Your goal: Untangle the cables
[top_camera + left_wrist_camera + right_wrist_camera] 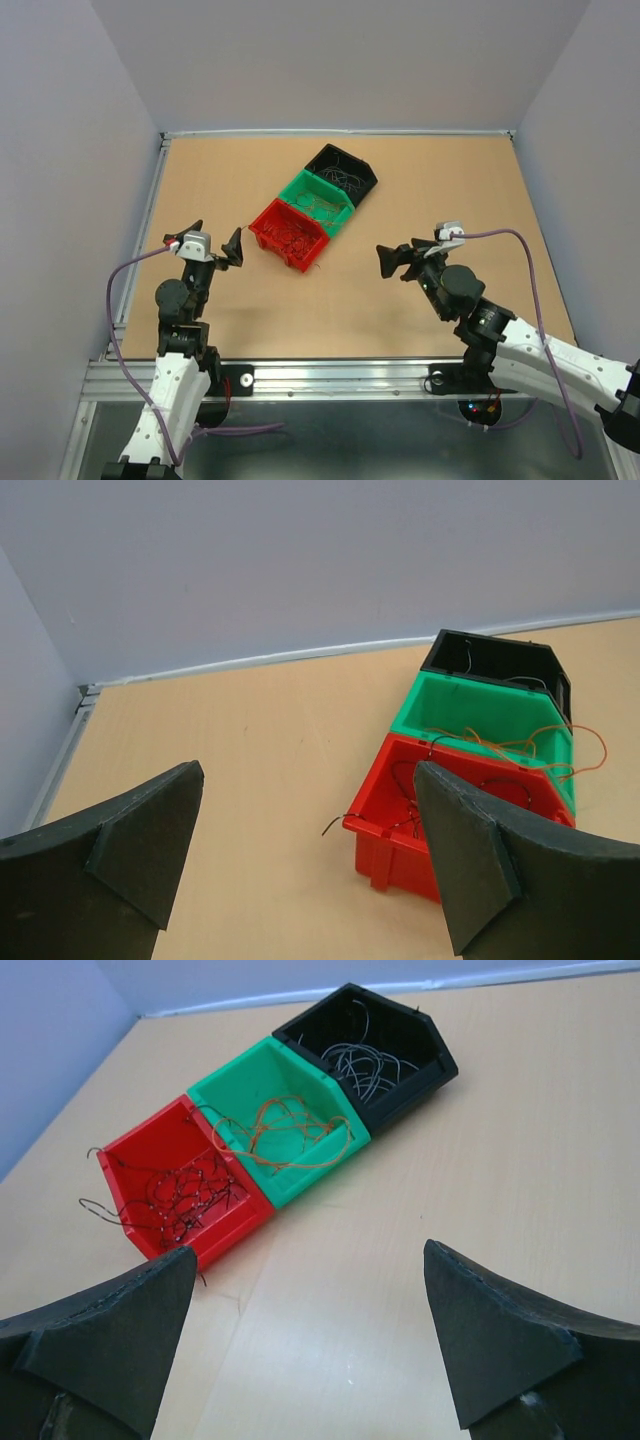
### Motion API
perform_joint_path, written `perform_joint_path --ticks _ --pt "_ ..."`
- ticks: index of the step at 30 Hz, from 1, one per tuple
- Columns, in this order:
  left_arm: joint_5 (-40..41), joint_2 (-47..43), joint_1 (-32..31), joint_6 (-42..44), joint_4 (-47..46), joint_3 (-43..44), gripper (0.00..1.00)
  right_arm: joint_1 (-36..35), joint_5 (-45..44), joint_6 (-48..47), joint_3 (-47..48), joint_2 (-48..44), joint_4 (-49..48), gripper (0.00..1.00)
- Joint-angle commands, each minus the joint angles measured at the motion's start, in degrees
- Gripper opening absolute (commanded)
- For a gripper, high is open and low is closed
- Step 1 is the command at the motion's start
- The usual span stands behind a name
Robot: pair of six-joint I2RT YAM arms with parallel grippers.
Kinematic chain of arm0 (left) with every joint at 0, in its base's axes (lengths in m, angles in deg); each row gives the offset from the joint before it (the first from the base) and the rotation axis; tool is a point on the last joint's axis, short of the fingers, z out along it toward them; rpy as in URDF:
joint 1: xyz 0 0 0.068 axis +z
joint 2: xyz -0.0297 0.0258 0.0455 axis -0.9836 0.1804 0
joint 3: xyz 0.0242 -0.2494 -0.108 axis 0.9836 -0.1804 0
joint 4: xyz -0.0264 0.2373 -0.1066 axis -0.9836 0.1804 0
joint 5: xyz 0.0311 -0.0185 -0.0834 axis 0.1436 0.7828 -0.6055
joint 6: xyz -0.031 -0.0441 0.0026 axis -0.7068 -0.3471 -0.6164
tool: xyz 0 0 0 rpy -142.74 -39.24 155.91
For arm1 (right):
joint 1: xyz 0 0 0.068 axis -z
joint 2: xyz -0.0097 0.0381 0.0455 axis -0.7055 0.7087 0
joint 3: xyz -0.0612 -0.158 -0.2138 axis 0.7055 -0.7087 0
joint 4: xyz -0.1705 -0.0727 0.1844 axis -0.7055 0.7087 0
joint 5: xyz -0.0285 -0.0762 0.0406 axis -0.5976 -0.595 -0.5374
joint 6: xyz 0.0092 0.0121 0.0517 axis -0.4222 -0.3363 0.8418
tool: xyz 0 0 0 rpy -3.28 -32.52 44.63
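Three bins touch in a row on the table [470, 1190], the cables [185, 1195] sorted inside: dark in the red bin [235, 1232], orange in the green bin [305, 1178], seemingly grey in the black bin [420, 1085]. My left gripper [214, 238] and right gripper [398, 258] hover nearby, jaws wide apart, empty.

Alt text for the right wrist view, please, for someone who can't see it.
Three small bins stand in a diagonal row on a tan table: a red bin holding dark wires, a green bin holding orange wires, and a black bin holding grey wires. The right gripper is open and empty, its fingers framing the bottom of the picture.
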Motion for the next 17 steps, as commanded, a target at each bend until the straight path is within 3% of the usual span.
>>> perform_joint_path --ticks 1,17 --pt "-3.3 -1.5 0.1 1.9 -3.6 -0.8 0.99 -0.5 -2.9 -0.5 -2.6 -2.5 -6.9 1.00" --pt "-5.4 1.9 0.1 5.8 -5.9 -2.0 0.99 -0.4 -4.0 -1.2 -1.9 3.1 -8.4 1.00"
